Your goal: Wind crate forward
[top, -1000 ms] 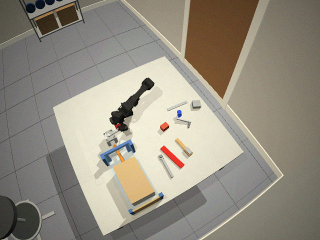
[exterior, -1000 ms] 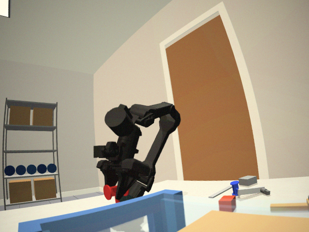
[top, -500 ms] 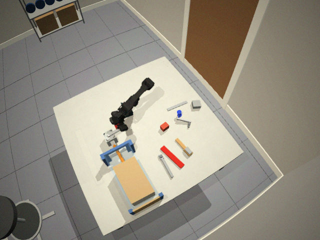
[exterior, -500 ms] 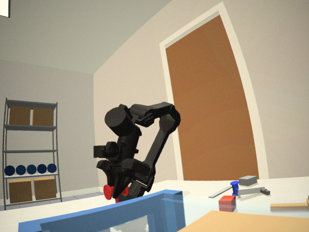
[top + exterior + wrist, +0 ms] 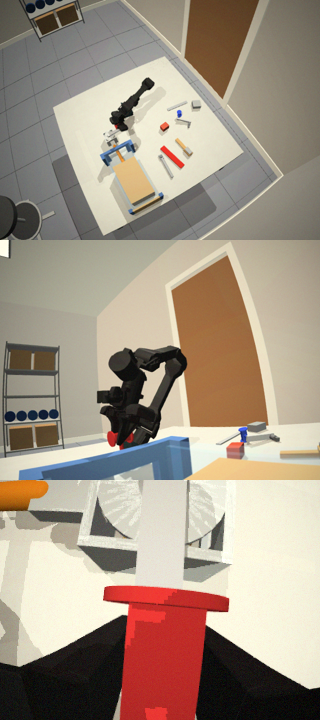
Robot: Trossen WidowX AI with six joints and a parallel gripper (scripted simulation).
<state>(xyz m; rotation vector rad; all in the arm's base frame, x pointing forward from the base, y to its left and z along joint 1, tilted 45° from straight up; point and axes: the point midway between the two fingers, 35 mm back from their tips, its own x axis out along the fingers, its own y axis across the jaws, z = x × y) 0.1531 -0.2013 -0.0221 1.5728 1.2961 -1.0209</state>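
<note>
A: Why's the gripper (image 5: 121, 128) (image 5: 119, 440) (image 5: 160, 630) there?
B: Partly closed, it's got the red grip (image 5: 116, 126) (image 5: 111, 438) (image 5: 162, 660), prob. to crank the winch (image 5: 110, 137) (image 5: 210, 510).
A: And the crate (image 5: 133, 180) (image 5: 255, 469)?
B: In the guard cubby (image 5: 117, 149) (image 5: 103, 462), well short of the winch end; orange strap (image 5: 118, 153) (image 5: 20, 495) runs between. Looks flat, approx.

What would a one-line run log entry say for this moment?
jaws: shut on red grip | crate: short of steel frame | winding: unfinished
</note>
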